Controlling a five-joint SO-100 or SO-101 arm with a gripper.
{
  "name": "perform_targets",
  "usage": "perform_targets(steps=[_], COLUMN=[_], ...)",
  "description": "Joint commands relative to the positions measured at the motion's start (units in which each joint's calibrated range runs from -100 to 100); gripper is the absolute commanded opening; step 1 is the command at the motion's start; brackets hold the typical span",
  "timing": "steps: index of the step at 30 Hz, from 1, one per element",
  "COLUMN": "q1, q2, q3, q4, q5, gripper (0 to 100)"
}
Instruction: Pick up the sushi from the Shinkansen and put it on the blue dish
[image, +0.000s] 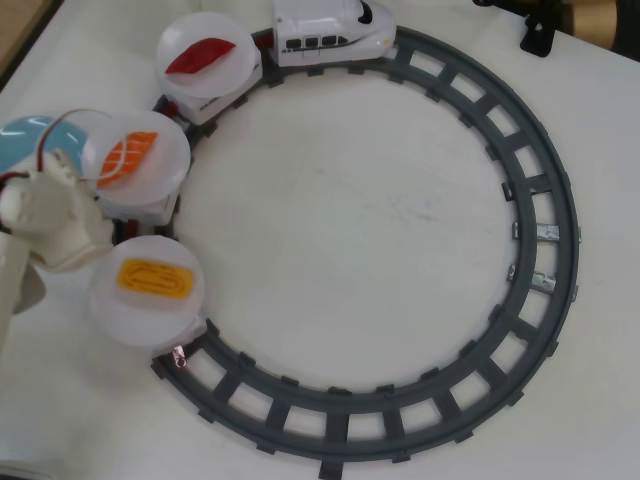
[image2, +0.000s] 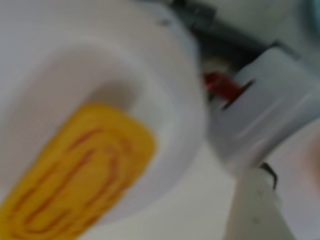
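The yellow-orange sushi (image: 155, 278) with a swirl on top lies on the round white plate of the last car (image: 146, 290), at the lower left of the track. The white Shinkansen engine (image: 330, 28) stands at the top and pulls three plate cars. The blue dish (image: 22, 140) shows at the far left, partly covered by my arm and a plate. My white gripper (image: 72, 245) hangs just left of the sushi plate, empty. In the wrist view the sushi (image2: 75, 175) is very close and blurred, and one white finger (image2: 255, 210) shows at the lower right, well off to the side.
The grey track (image: 540, 220) forms a ring over the white table. The middle car's plate carries an orange piece with white stripes (image: 127, 157). The front car carries a dark red piece (image: 200, 56). A black and brass stand (image: 560, 25) sits at the top right.
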Motion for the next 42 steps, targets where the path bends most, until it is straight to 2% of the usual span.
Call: perform_targets(steps=[1,7,14,22,30,42], q1=[2.7,4.2,3.3,2.1,0.9,1.6], q2=[-2.8,-3.8,-3.8,-2.9,-2.3,13.4], q3=[0.5,0.0,-2.3,-9.8,-10.3,-24.3], q4=[-1.4,-1.3,-1.1,8.5,10.3,10.2], q5=[-1.1,-3.1,-5.0,-5.1,-5.1,-5.1], gripper=[11,27,26,23,23,23])
